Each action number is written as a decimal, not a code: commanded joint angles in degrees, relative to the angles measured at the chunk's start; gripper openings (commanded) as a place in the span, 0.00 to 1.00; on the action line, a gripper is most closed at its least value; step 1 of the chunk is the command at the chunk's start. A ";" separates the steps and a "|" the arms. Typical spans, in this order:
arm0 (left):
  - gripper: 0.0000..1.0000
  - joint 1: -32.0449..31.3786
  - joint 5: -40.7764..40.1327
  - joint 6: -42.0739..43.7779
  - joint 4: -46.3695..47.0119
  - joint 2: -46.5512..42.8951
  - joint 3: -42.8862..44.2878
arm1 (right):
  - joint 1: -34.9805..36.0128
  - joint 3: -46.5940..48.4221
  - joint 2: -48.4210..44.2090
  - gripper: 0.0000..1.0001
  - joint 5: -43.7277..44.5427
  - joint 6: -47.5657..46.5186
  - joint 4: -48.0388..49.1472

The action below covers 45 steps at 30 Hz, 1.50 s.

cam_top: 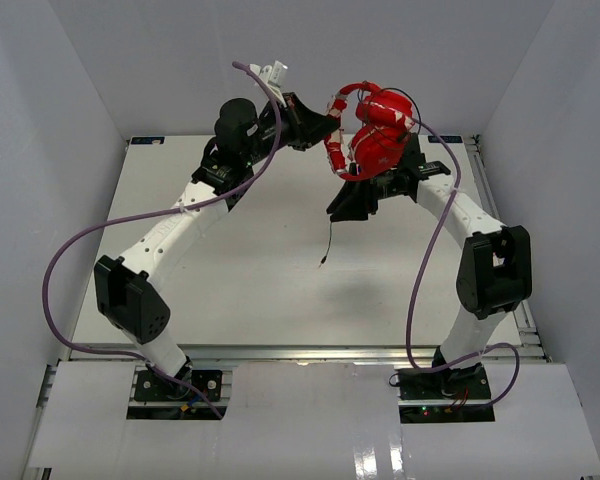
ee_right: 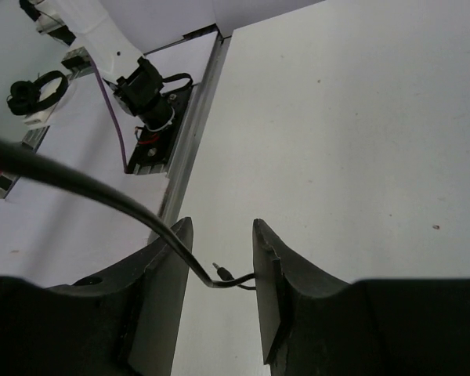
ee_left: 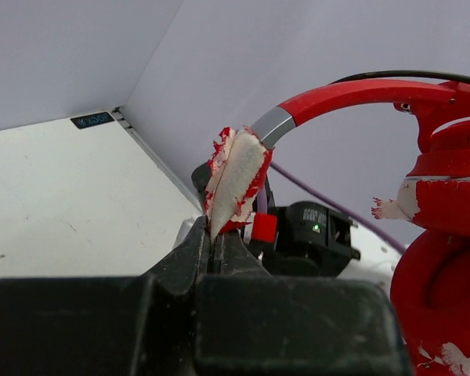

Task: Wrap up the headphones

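Observation:
The red headphones [cam_top: 380, 135] hang in the air over the far middle of the table. My left gripper [cam_top: 325, 128] is shut on the worn red-and-white padded middle [ee_left: 235, 176] of the headband [ee_left: 352, 94], with both earcups [ee_left: 446, 266] to its right. My right gripper [cam_top: 348, 208] sits just under the headphones, open. In the right wrist view the thin black cable [ee_right: 102, 192] crosses the left finger [ee_right: 164, 298] and bends in the gap of the gripper [ee_right: 218, 235], unclamped, with its plug [ee_right: 221, 271] there. In the top view the cable [cam_top: 330, 240] dangles above the table.
The white table [cam_top: 230, 280] is boxed in by white walls left, right and behind. Purple robot cables [cam_top: 90, 235] loop beside both arms. A metal rail [ee_right: 192, 141] and an arm base [ee_right: 149, 86] show at the table's edge in the right wrist view.

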 commanded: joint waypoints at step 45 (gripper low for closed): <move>0.00 0.57 -32.20 21.48 -11.58 3.92 -10.12 | 19.44 -3.18 -27.33 0.08 92.28 -24.29 3.69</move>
